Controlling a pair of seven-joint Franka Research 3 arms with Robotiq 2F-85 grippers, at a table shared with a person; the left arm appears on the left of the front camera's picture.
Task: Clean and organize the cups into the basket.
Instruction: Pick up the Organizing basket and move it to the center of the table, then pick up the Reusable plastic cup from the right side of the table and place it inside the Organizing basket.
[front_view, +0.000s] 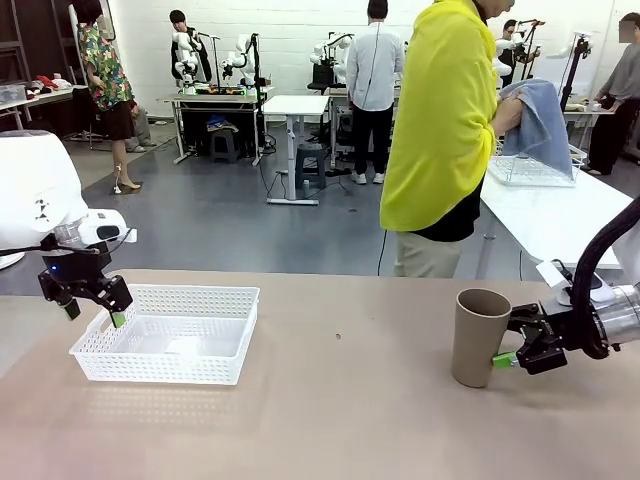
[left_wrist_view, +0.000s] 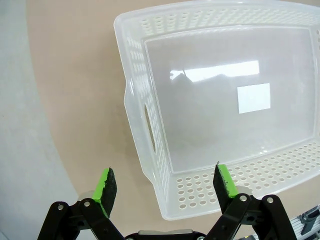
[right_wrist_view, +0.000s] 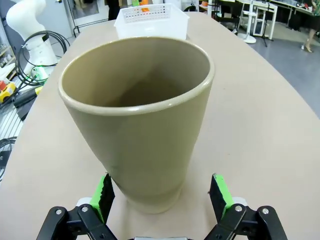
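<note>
Reaching in sideways, the right fingers (right_wrist_view: 104, 197) are sitting open, the tan cup (right_wrist_view: 145, 140) standing upright between them, mouth up; left fingers (left_wrist_view: 106, 190) are hanging open over the basket (left_wrist_view: 134, 60).

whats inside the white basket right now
Nothing lies in the basket: the left wrist view shows its bare glossy floor with light reflections. One end is cut off there, and in the front view the near wall covers a strip of floor.
</note>
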